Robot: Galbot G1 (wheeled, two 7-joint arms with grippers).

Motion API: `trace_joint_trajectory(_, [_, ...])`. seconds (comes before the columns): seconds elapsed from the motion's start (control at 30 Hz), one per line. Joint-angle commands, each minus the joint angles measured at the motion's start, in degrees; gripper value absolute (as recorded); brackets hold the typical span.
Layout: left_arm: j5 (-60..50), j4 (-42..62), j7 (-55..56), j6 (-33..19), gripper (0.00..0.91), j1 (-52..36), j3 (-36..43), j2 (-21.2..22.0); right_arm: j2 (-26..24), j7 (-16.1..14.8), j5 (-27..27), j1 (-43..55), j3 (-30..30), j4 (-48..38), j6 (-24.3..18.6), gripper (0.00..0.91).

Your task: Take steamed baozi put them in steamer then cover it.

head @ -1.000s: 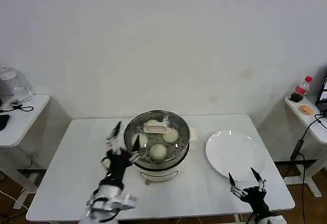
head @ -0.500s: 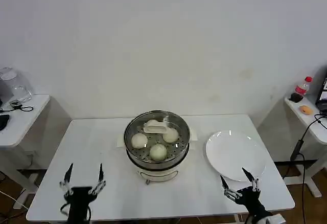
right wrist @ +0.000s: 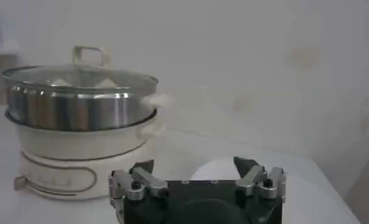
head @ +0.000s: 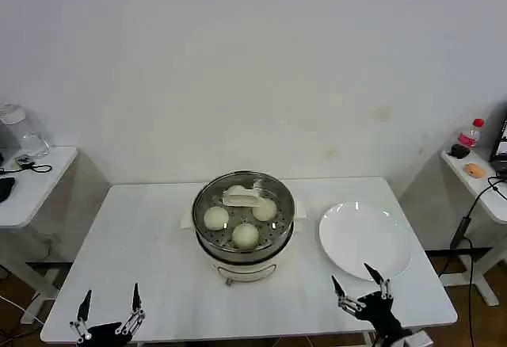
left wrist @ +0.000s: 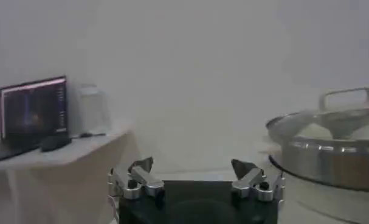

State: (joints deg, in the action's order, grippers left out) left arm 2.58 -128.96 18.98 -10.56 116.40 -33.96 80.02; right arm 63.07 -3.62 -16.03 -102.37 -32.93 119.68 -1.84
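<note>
Counter (head: 142, 228): white, carries steamer (head: 244, 240) at centre, empty white plate (head: 364, 238) just to its right. Cover (head: 244, 200) sits closed on the steamer rim, cream handle up. Baozi (head: 216, 219) visible through the glass, inside the basket. Left gripper (head: 108, 325) has dropped back from beside the steamer to the counter's near-left edge, fingers released, empty. Right gripper (head: 360, 298) low near the plate's front edge, fingers spread, empty. Judgement: task looks complete; arms retiring.
</note>
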Motion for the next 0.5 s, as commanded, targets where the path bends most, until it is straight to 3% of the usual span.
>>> trace_joint_trajectory(0.03, [1.54, -0.29, 0.34, -1.35, 0.907, 3.06, -0.59, 0.22, 0.16, 1.08, 0.62, -0.70, 1.50, -0.05, -0.78, 0.907])
trace_joint_trajectory(0.23, [1.06, 0.10, 0.32, -0.53, 0.907, 2.61, -0.24, 0.17, 0.27, 0.25, 0.80, -1.25, 1.27, -0.08, -0.56, 0.907])
trace_joint_trajectory(0.5, [0.13, 0.04, 0.33, 1.84, 0.907, 2.43, -0.18, 0.02, 0.99, 1.34, 0.60, -1.18, 1.51, 0.05, 0.80, 0.907])
